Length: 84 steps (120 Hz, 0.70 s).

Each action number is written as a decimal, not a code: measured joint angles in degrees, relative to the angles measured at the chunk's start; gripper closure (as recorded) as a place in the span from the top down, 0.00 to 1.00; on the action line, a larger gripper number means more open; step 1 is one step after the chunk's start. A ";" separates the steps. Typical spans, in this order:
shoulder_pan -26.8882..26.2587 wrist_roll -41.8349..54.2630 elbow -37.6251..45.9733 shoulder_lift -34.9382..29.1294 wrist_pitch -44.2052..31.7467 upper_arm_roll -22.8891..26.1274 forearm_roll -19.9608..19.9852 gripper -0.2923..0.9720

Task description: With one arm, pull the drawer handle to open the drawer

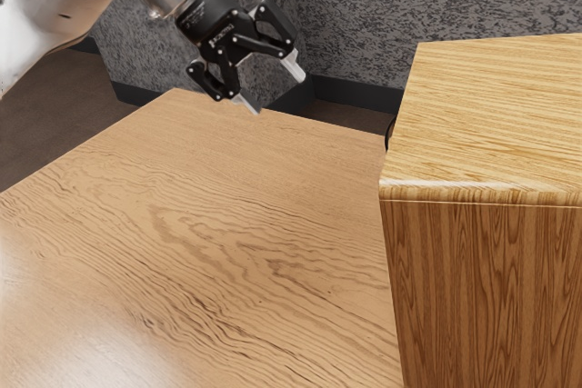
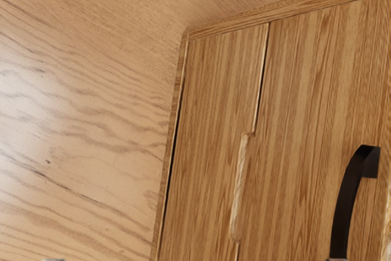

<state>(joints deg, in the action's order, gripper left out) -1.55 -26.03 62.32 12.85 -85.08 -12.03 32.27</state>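
Approach. Our gripper (image 1: pixel 273 88), fingers apart, hung over the table (image 1: pixel 182 252), well apart from the cabinet (image 1: pixel 491 124) whose drawer handle (image 2: pixel 345 200) faced it. We judged squaring both fingers around the bar essential before pulling.

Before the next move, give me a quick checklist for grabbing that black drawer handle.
1. Tool open: ok.
2. Tool empty: ok, nothing held.
3. Black handle in the wrist view: ok, though cut off by the picture's edge.
4. Tool at the handle: not ok, it hangs above the table, apart from the cabinet.
5. Drawer open: not ok, its front looks flush with the neighbouring panel.
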 joint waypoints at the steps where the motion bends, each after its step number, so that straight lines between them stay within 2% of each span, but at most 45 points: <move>1: -0.09 -0.05 0.00 0.07 -0.24 0.16 -0.01 0.65; 21: -3.12 -0.10 1.58 0.43 -4.64 1.68 -0.15 0.61; 50: -4.16 0.46 4.00 0.46 -9.28 3.31 -0.10 0.54; 84: -6.00 0.96 4.90 1.48 -12.15 3.49 -0.12 0.50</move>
<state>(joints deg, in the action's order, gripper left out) -7.55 -25.07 67.22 14.33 -97.23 -8.53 32.15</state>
